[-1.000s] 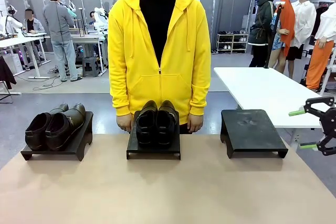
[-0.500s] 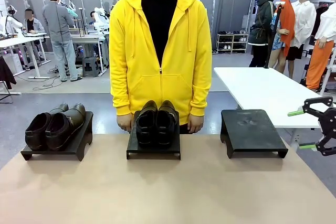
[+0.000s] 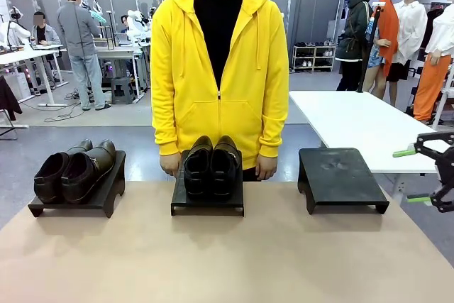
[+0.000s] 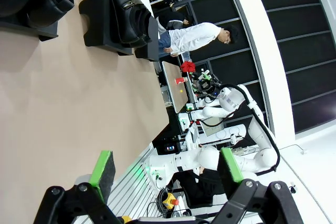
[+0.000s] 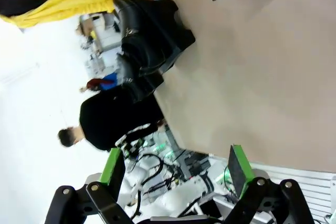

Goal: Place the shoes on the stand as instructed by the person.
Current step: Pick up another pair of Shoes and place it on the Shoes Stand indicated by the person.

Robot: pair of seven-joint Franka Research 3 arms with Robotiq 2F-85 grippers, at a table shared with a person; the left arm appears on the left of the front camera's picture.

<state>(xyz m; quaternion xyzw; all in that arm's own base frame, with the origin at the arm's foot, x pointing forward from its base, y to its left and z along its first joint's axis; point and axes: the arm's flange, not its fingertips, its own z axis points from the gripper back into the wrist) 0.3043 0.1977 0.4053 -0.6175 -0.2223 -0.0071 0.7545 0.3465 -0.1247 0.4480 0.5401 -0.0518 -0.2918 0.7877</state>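
Right end effector (image 3: 428, 175) hanging off the right edge of the tabletop (image 3: 227, 260), fingers spread wide, pinching nothing. Nearest to it, toward the middle of the tabletop: an empty black stand (image 3: 340, 177), apart from the green pads, with bare floor between. Beyond that stand, farther from the end effector: a second stand (image 3: 207, 200) carrying one pair of shoes (image 3: 211, 166), toes toward the person. Farthest off, at the opposite end of the row: a third stand (image 3: 79, 200) with the other pair of shoes (image 3: 74, 169), turned at an angle.

Directly behind the middle stand: the person (image 3: 220, 76), one hand (image 3: 170, 164) hanging left of the shoes and the other hand (image 3: 265, 167) right of them, both close to the stand's back corners.

In the right wrist view: own end effector (image 5: 178, 169) spread, nothing between the pads; ahead of it a wide stretch of bare tabletop, then the loaded stands. In the left wrist view: left end effector (image 4: 167, 167) likewise spread and holding nothing, out past the tabletop's edge, with open tabletop ahead and the shoes well apart from it.

Open room: the whole near half of the tabletop bare, no obstacle between either end effector and the row of stands. A white table (image 3: 362, 125) behind and beside the right end effector, past the empty stand.

Count: three stands, two pairs of shoes, one stand unfilled, two end effectors.
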